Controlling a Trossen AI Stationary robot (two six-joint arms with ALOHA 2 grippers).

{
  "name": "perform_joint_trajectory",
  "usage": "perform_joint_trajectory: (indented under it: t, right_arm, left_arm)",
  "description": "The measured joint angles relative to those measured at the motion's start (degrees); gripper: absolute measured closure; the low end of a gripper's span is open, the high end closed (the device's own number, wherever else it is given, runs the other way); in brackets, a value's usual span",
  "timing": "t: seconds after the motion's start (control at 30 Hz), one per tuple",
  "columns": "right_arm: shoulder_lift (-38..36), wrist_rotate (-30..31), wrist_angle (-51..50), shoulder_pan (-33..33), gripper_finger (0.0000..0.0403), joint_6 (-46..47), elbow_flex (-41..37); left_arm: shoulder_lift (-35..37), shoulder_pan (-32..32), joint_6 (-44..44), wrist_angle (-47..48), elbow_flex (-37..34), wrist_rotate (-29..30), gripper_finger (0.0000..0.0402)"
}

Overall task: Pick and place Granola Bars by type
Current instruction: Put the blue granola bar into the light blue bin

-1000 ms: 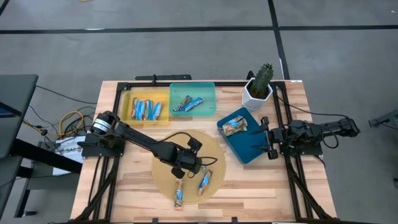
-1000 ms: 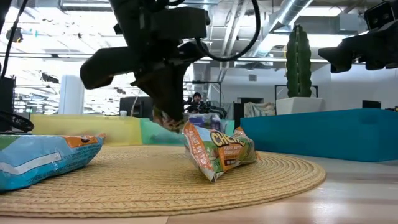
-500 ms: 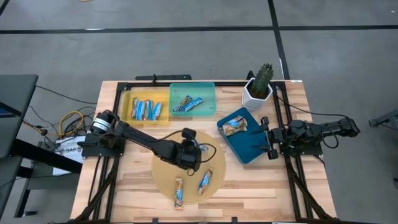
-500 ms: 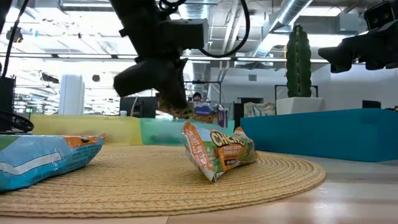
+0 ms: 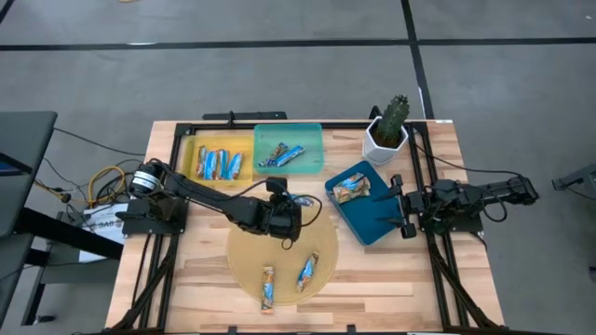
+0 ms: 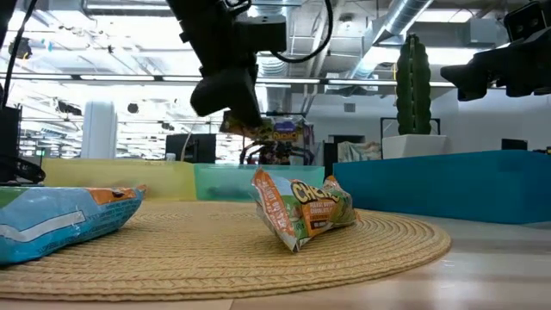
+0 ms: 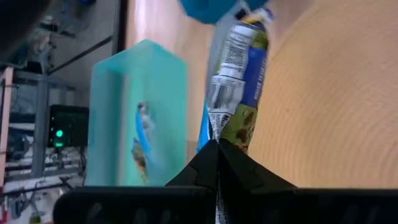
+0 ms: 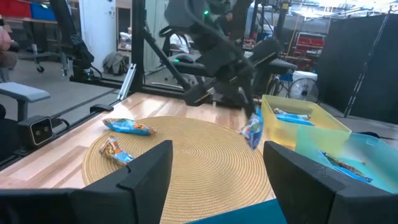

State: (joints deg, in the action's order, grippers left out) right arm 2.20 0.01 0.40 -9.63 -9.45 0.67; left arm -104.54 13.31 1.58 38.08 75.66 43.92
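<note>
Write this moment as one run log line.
left gripper: shut on green-blue wrapped granola bar, lifted over round woven mat | right gripper: open, waiting beside dark blue tray

You've got a wooden table (image 5: 196,270) w/ a round woven mat (image 5: 244,265) front-center, yellow tray (image 5: 189,160) & teal tray (image 5: 313,149) at the back, dark blue tray (image 5: 372,223) on the right, white cactus pot (image 5: 381,145) back-right.

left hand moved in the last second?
Yes. The left hand, shut on a bar, rose off the mat and shifted toward the teal tray.
</note>
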Motion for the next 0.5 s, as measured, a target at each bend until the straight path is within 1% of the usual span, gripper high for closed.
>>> perform_joint_trajectory:
  t: [0.33,0.5]
  right_arm:
    - [0.0,0.0,0.0,0.0,0.0159,0.0,0.0]
    - [0.0,0.0,0.0,0.0,0.0159,0.0,0.0]
  left_arm:
    - [4.1,-6.6,-3.4,-0.6,0.0,1.5,0.0401]
    - [5.5,-10.3,-4.4,-1.6,0.0,0.8,0.0401]
